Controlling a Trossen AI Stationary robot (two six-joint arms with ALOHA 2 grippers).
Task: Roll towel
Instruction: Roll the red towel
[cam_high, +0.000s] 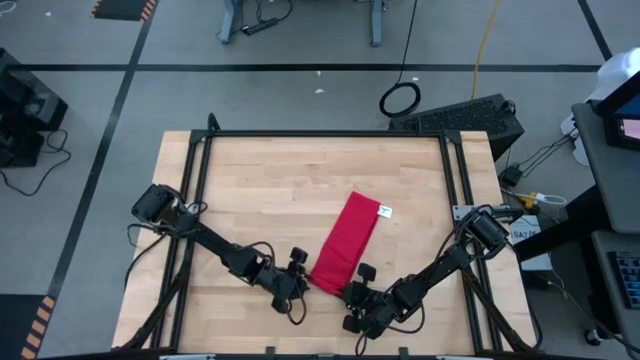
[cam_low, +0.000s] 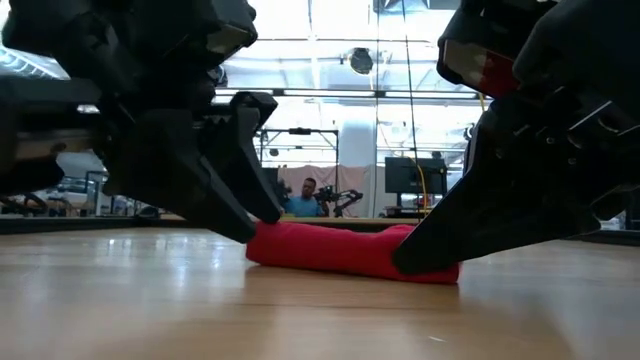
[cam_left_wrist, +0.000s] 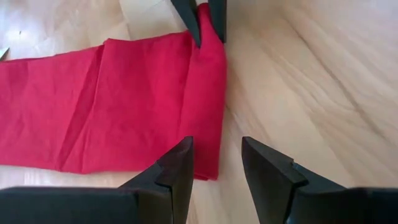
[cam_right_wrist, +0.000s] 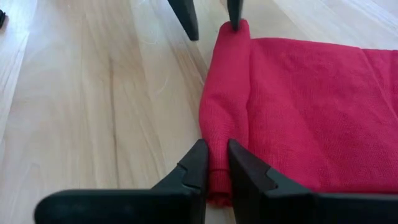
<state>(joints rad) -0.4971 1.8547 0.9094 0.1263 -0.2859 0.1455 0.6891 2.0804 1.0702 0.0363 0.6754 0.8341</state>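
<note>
Towel (cam_high: 346, 243), bright red, lies as a long folded strip on the wooden worktop (cam_high: 270, 190), running diagonally from about the middle toward the near edge, a bit right of centre. We see a small white tag (cam_high: 385, 211) at its far end; any writing on it is too small to read (no other labels legible anywhere).

Near end of the strip is turned up into a low roll, and both grippers sit at that end, one on each side. Left gripper (cam_high: 297, 275) is at the left corner of the near end; in the left wrist view its fingers (cam_left_wrist: 175, 176) stand apart, one over the red cloth edge and one over bare wood, not closed on anything. Right gripper (cam_high: 360, 281) is at the right corner; in the right wrist view (cam_right_wrist: 214, 167) its fingers are pinched together on the rolled edge of the towel, cloth bunched between them.

Low view shows the towel (cam_low: 345, 250) as a thin red hump on the worktop, with dark gripper tips touching down at both of its ends. Behind the table we see a person (cam_low: 305, 201) seated far off in the room, beside a dark monitor (cam_low: 410, 177).

Both arms reach in from the side edges of the worktop toward the near edge, wrists close to each other but not touching.
</note>
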